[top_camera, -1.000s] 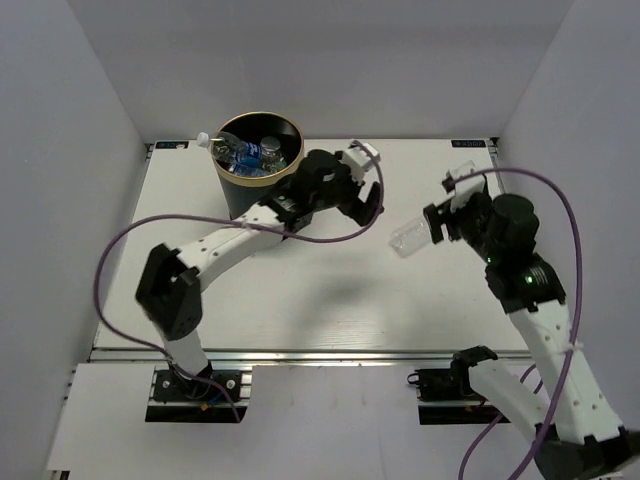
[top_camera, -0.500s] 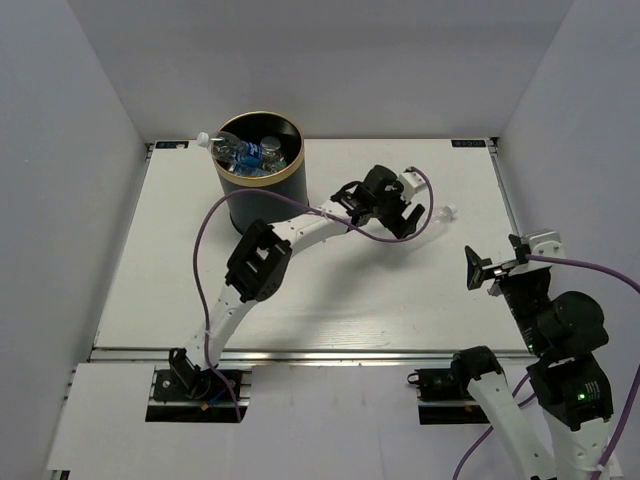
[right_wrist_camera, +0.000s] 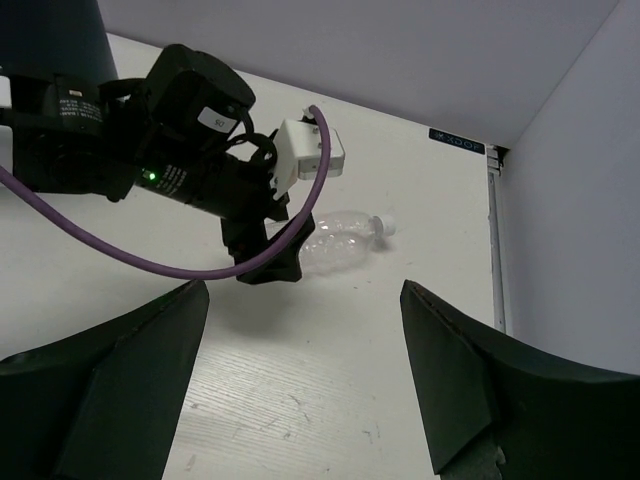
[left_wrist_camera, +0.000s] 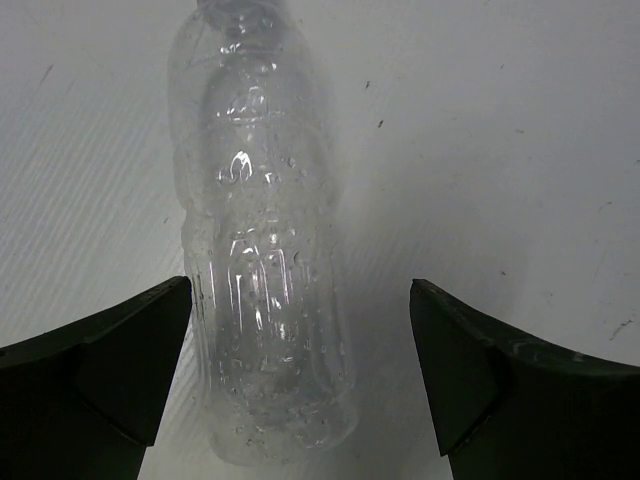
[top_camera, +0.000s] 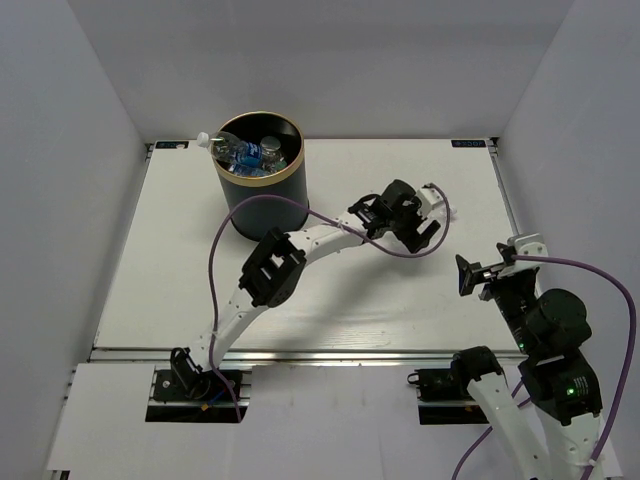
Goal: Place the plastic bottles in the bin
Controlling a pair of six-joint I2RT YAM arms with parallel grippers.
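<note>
A clear crinkly plastic bottle lies on the white table, its white cap pointing right in the right wrist view. My left gripper is open just above it, one finger on each side of the bottle's base. In the top view the left gripper hides most of that bottle. My right gripper is open and empty, held back at the right. The dark bin with a gold rim stands at the back left and holds several bottles, one sticking out over the rim.
The left arm stretches from the near left across the middle of the table, trailing a purple cable. White walls close the table at back and sides. The table's right edge rail runs close to the bottle.
The right gripper pulled back to the near right. The left gripper swung from beside the bin to over the bottle, which lies on the table.
</note>
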